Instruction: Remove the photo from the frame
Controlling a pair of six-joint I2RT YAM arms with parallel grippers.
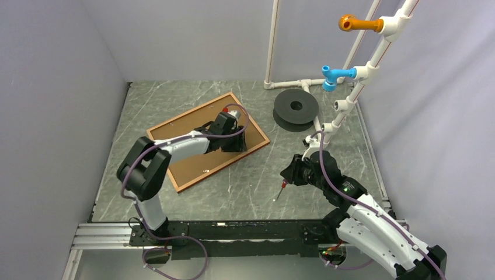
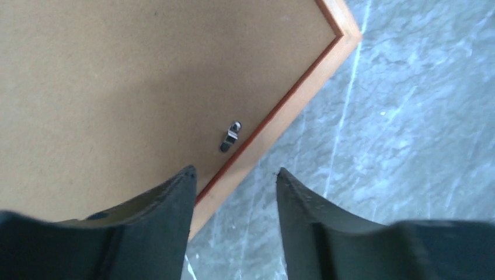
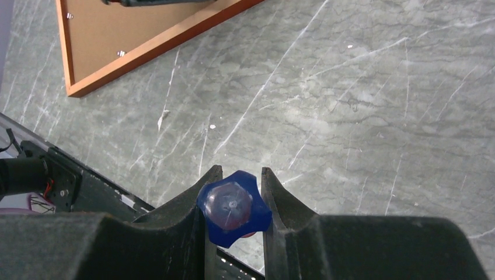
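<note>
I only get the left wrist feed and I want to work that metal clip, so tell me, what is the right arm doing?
Observer: The right gripper is shut on a blue-handled tool, over bare table, apart from the frame.
Operator: Any more clips on the backing?
Observer: Two small metal tabs show near the frame corner closest to the arm bases.
Operator: Is the photo showing anywhere?
Observer: No; the top view shows only the brown backing panel facing up.

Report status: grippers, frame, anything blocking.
Left gripper open, empty, over frame edge beside metal clip. Right gripper shut on blue-handled tool, clear of frame. Backing panel in place, photo hidden.
</note>
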